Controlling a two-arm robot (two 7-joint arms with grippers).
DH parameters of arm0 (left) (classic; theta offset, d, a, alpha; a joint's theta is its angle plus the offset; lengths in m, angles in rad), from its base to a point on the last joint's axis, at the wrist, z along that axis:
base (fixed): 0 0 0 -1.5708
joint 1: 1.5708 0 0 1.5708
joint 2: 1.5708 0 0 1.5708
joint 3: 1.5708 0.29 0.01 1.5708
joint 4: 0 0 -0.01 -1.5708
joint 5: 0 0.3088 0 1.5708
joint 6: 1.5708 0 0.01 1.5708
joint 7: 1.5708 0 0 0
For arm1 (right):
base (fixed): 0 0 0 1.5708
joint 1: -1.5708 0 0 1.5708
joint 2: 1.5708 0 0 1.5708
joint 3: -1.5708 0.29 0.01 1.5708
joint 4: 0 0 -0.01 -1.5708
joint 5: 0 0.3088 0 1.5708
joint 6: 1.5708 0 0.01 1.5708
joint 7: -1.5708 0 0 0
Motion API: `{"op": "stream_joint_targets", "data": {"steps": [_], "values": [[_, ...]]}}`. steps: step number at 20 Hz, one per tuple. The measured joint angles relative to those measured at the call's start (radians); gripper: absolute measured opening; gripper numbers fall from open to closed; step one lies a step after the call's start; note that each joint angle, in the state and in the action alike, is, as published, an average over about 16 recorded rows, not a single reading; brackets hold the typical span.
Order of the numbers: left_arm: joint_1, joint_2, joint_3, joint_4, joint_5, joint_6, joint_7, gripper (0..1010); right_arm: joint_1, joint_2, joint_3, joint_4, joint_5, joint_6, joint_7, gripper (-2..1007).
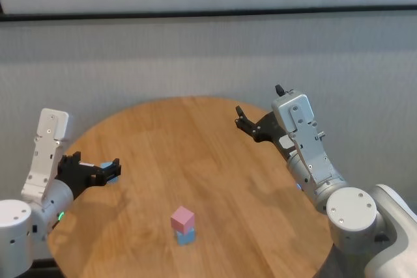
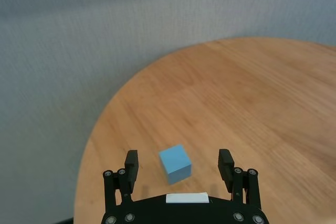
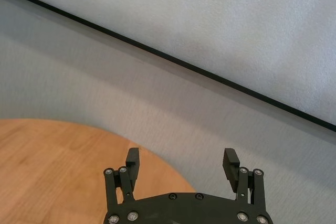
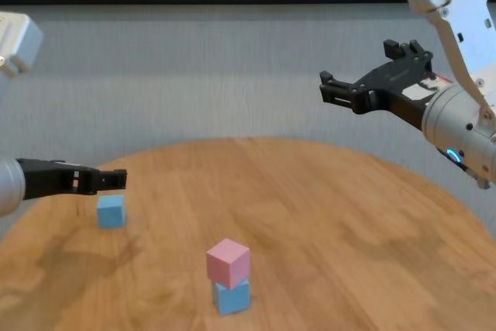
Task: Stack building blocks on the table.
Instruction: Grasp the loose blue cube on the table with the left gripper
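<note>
A pink block (image 1: 183, 217) sits on a light blue block (image 1: 186, 237) near the front of the round wooden table (image 1: 195, 141); this stack also shows in the chest view as the pink block (image 4: 228, 261) on the blue block (image 4: 232, 297). A second light blue block (image 2: 175, 163) lies alone at the table's left side. My left gripper (image 2: 178, 153) is open and hovers just above it, one finger to each side, without touching. My right gripper (image 4: 358, 63) is open and empty, held high over the table's far right edge.
The table's curved edge (image 2: 105, 124) runs close behind the lone blue block (image 4: 111, 211). A grey wall (image 3: 157, 93) stands behind the table. Bare wood (image 4: 349, 230) lies between the stack and the right arm.
</note>
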Motion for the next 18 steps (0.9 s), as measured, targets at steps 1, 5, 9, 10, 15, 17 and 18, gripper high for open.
{"op": "stream_joint_targets", "data": {"steps": [1, 5, 9, 10, 15, 17, 18], "values": [[-0.002, -0.001, 0.001, 0.002, 0.006, 0.004, 0.002, 1000, 0.000, 0.000, 0.000, 0.000, 0.000, 0.000, 0.000, 1001], [-0.010, -0.007, 0.003, 0.013, 0.023, 0.018, -0.001, 1000, 0.000, 0.000, -0.001, -0.001, 0.001, 0.001, 0.001, 1001], [-0.020, -0.012, 0.009, 0.028, 0.039, 0.029, -0.008, 1000, -0.001, 0.000, -0.001, -0.001, 0.001, 0.001, 0.001, 1001], [-0.023, -0.013, 0.010, 0.032, 0.044, 0.032, -0.010, 1000, -0.001, 0.000, -0.001, -0.001, 0.002, 0.001, 0.001, 1001], [-0.038, -0.019, 0.018, 0.053, 0.067, 0.044, -0.012, 1000, -0.001, 0.000, -0.001, -0.001, 0.002, 0.001, 0.002, 1001], [-0.044, -0.024, 0.019, 0.062, 0.076, 0.046, -0.011, 999, -0.001, 0.000, -0.001, -0.001, 0.002, 0.002, 0.002, 1001], [-0.047, -0.026, 0.020, 0.067, 0.080, 0.047, -0.011, 999, -0.001, 0.000, -0.001, -0.001, 0.002, 0.002, 0.002, 1001]]}}
